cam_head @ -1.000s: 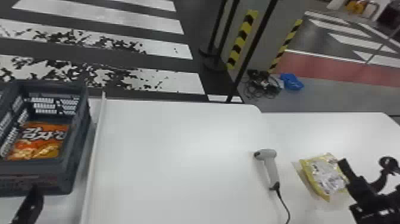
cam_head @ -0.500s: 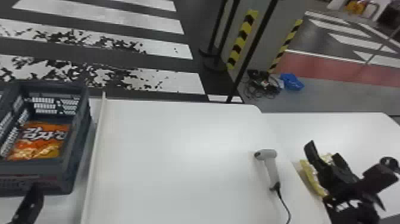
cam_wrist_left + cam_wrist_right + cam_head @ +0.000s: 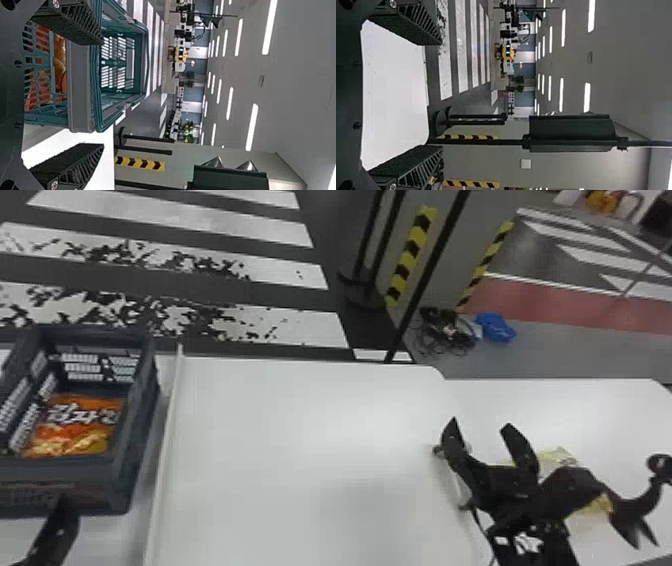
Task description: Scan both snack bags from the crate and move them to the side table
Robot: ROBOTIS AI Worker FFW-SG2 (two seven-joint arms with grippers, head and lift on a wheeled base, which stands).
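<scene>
Although nothing was gripped by the right hand, whose two fingers were spread wide, some danger was already to be seen around it. In the head view, the scanner was partly covered by its left finger, and it could not be judged how much height was left between them. If the hand were lowered or swung sideways here, the scanner could be pushed along the bench, or turned so that its handle would be badly placed for a grasp. By the cable, which was seen beside the arm at the near side, the tool could also be pulled back if it were caught.

The yellow snack bag was laid on the side bench at the right and was partly hidden behind the right arm. As it was presumably delivered already, it could be dragged from its place if the arm were carried too low.

The orange snack bag was kept flat inside the crate at the left. By the left hand, opened wide near the crate's near wall, nothing was held. A straight, low approach could be blocked by this wall, and the crate be shifted; a soft bag pinched by its edge could be lost over the white ridge.
</scene>
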